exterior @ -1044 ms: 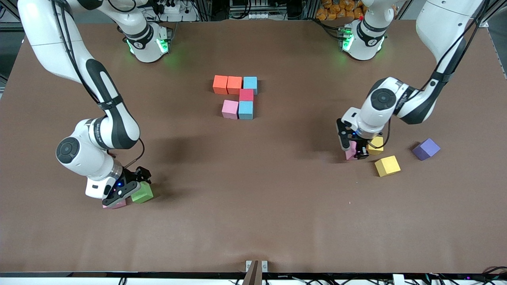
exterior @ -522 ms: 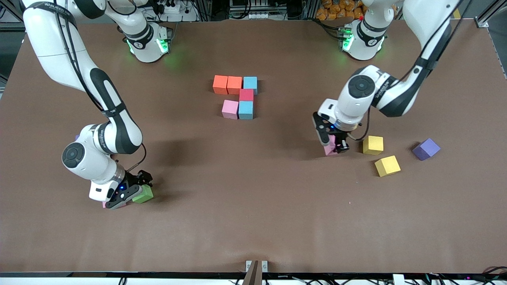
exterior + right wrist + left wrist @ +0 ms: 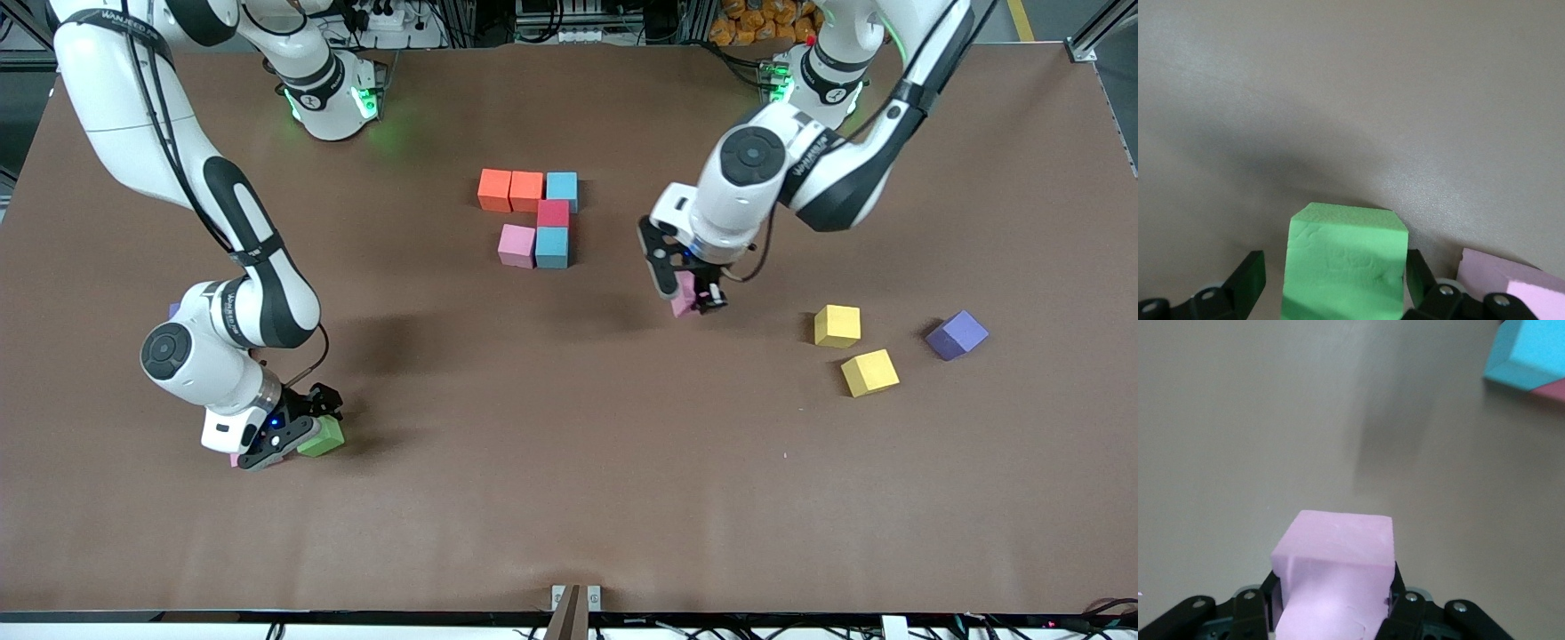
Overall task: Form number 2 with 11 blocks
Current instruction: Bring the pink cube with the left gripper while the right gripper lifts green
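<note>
Front view: left gripper (image 3: pixel 686 292) grips a pink cube (image 3: pixel 683 295) over bare brown table (image 3: pixel 569 462). Right gripper (image 3: pixel 298 433) brackets the green cube (image 3: pixel 322 436), jaws wide; two yellow cubes (image 3: pixel 837 325) sit at four o'clock of the pink.

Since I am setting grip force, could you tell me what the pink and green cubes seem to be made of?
Pink cube, held in the left hand: apparently soft foam, matte, with a faintly pitted face and no glare. Green cube, between the right hand's fingers: likely the same foam, its face creased and dull.

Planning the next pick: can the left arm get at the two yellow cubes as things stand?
Probably not yet: the left gripper is shut on a pink cube. The yellow cubes themselves lie uncovered.
</note>
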Tool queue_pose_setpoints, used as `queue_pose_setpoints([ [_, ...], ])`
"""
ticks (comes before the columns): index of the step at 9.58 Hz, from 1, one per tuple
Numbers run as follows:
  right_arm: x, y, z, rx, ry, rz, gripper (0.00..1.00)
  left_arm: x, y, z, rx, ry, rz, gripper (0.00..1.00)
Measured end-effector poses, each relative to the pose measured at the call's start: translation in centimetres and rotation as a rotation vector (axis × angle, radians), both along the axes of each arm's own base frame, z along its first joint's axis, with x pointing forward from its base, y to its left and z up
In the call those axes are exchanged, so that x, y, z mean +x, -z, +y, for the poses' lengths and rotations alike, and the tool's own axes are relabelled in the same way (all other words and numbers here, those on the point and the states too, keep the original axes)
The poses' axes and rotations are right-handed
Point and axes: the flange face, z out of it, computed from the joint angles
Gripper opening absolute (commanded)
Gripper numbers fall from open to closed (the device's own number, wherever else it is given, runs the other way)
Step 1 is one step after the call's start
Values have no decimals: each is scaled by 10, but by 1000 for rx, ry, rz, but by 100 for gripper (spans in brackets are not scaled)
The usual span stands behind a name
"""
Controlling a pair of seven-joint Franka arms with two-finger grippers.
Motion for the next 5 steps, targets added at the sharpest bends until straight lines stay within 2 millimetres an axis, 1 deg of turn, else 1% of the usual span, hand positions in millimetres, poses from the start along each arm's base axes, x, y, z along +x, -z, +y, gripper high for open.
queue_pose_setpoints([
  [1,0,0,0,0,0,0,60,-8,-13,-18,-3,0,12,0],
  [3,1,-1,0,0,0,-3,50,-28,-31,-51,18,-4,22,0],
  [4,2,-3,0,0,0,-6,42,-35,-39,-66,25,-3,16,0],
  [5,5,-6,0,1,-1,-13,34,-46,-46,-86,27,-1,9,0],
])
